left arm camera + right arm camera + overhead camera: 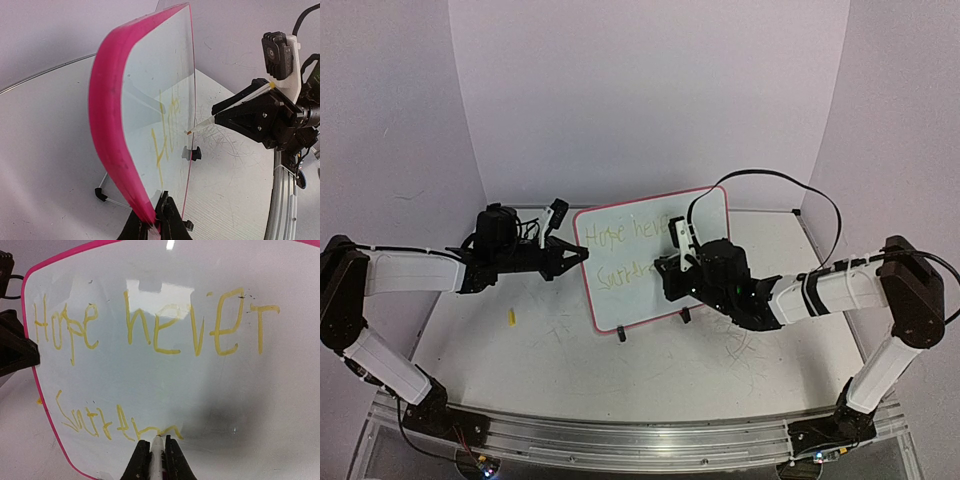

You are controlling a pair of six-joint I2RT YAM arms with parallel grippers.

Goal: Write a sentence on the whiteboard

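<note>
From above, the whiteboard (620,295) stands on the bench (540,365), its long axis running left to right and its written face toward the arm bases. The left tool (578,257) is pinching the board's left edge, and the right tool (665,270) is in front of its face. In the left wrist view, a hard push from the marker (227,106) could tip the board or slide it out of that pinch. In the right wrist view, the right tool pinches the marker low on the board, at the second line of the sentence (150,335). That line could run off the board's right edge.
</note>
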